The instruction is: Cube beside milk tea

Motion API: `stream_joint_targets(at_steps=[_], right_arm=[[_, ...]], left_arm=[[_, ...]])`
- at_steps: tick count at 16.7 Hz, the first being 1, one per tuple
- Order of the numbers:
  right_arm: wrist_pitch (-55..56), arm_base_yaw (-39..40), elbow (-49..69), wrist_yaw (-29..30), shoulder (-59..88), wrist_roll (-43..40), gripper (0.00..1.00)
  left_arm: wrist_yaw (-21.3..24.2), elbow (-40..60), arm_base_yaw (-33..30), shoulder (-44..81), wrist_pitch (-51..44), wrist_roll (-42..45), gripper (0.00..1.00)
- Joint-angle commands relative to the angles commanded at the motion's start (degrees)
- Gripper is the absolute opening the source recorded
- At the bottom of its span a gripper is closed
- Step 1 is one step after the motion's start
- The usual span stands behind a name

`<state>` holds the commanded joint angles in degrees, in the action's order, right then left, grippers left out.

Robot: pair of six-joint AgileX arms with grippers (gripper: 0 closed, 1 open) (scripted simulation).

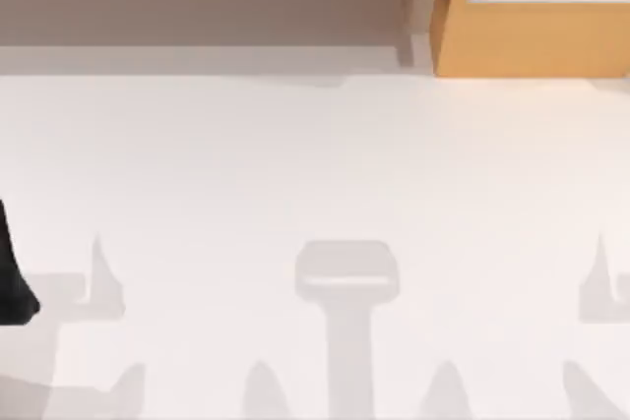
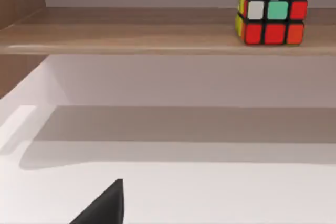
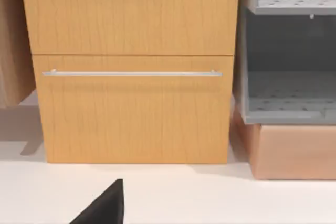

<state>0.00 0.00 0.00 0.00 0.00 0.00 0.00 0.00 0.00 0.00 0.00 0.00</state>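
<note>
Left arm low at the table's left edge, cube on the rear shelf beyond it; nothing held.

Left gripper [image 2: 105, 205]: a single dark fingertip shows in the left wrist view, over bare white table [image 1: 315, 194]; whether the fingers are spread or pressed together cannot be told. Left arm [image 1: 12, 272]: dark shape at the top view's left edge. Right gripper [image 3: 105, 205]: one dark tip likewise, finger state not readable, facing a wooden drawer [image 3: 134, 114] with a metal handle [image 3: 131, 73]. Cube [image 2: 272, 8]: upright on the wooden shelf [image 2: 131, 32], raised above the table, at the back left; cube-shaped, so no long axis. It lies ahead of and above the left gripper, well apart. Left arm judged the nearer. No milk tea can be made out.
</note>
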Motion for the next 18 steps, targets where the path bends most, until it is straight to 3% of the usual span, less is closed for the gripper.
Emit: stream_joint_targets(at_steps=[4, 8, 12, 18], right_arm=[[0.0, 0.0, 0.0, 0.0, 0.0, 0.0, 1.00], [0.0, 0.0, 0.0, 0.0, 0.0, 0.0, 1.00], [0.0, 0.0, 0.0, 0.0, 0.0, 0.0, 1.00], [0.0, 0.0, 0.0, 0.0, 0.0, 0.0, 1.00]], left_arm=[[-0.3, 1.4, -0.4, 1.8, 1.5, 0.0, 1.00], [-1.8, 8.1, -2.4, 12.4, 9.6, 0.2, 1.00], [-3.8, 16.6, -4.5, 32.2, 20.6, 0.4, 1.00], [-6.7, 29.2, -7.8, 73.0, 37.5, 0.7, 1.00]])
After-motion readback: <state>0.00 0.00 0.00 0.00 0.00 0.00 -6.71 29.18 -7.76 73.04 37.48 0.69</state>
